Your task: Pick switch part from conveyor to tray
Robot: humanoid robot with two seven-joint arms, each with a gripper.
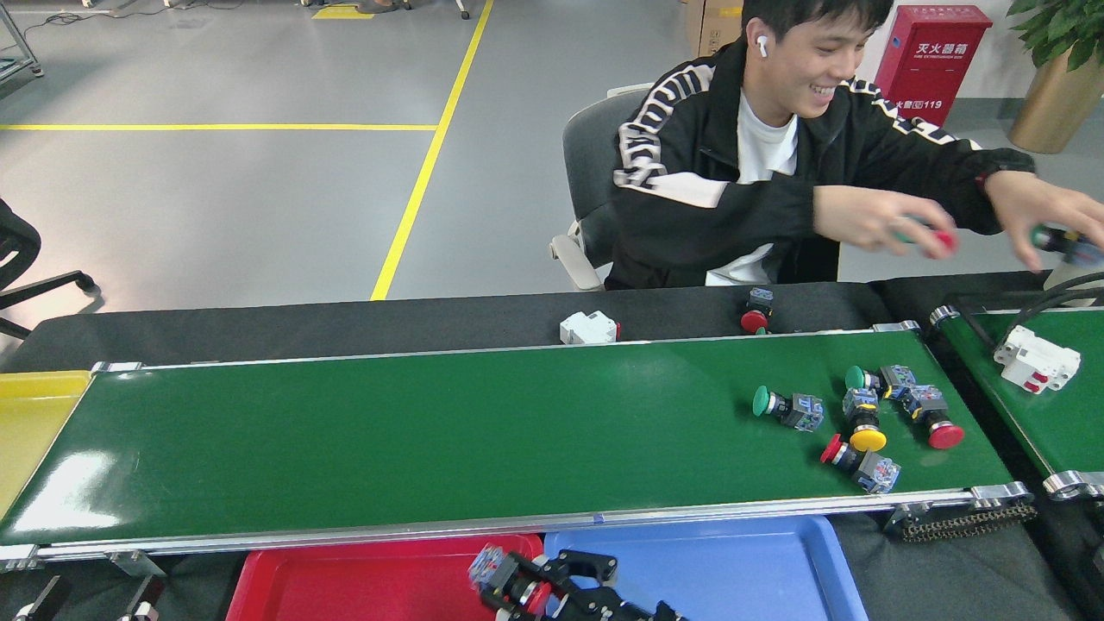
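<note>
Yellow tray [26,414] far left, glossy green conveyor [388,440] ahead. Right gripper [539,586] hovers over the red tray [345,578] rim, letting go of a red-capped switch part [509,582] — rigid plastic, likely light, smooth domed cap slippery; the squarer blue-grey body looks the best place to grip. Blue tray [742,561] alongside. Five loose switches [789,408] clustered at the belt's right end. Left gripper just visible at the bottom left.
</note>
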